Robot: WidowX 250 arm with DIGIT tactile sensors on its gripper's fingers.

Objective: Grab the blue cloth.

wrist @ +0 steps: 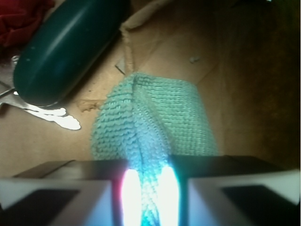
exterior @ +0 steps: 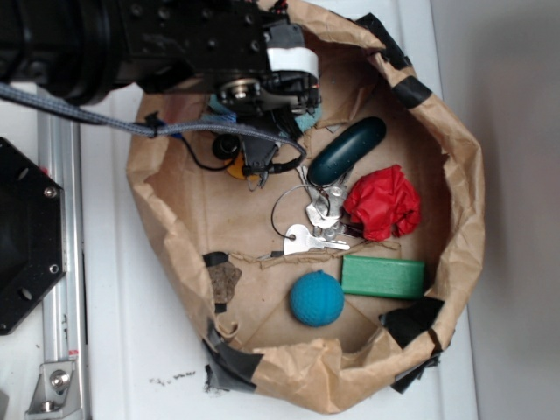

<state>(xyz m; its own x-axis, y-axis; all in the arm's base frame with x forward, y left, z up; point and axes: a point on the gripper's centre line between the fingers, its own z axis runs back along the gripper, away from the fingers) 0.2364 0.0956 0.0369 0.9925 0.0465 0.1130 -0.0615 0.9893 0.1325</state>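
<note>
1. Wrist view shows you the gripper (wrist: pixel 149 197) pinching a fold of the blue cloth (wrist: pixel 155 117) between its fingers.
2. You'll find the cloth under the arm, near the paper bag's (exterior: pixel 455 175) top-left rim.

A white desk (exterior: pixel 140 350) fills the exterior view, scuffed with small dark specks toward 7 o'clock. Along its 9 o'clock edge runs a silver metal rail (exterior: pixel 61 262) with a black octagonal plate (exterior: pixel 26 236) beside it. At 3 o'clock a plain grey wall or floor strip (exterior: pixel 516 210) borders the desk. The light is soft, even and without hard shadows.
</note>
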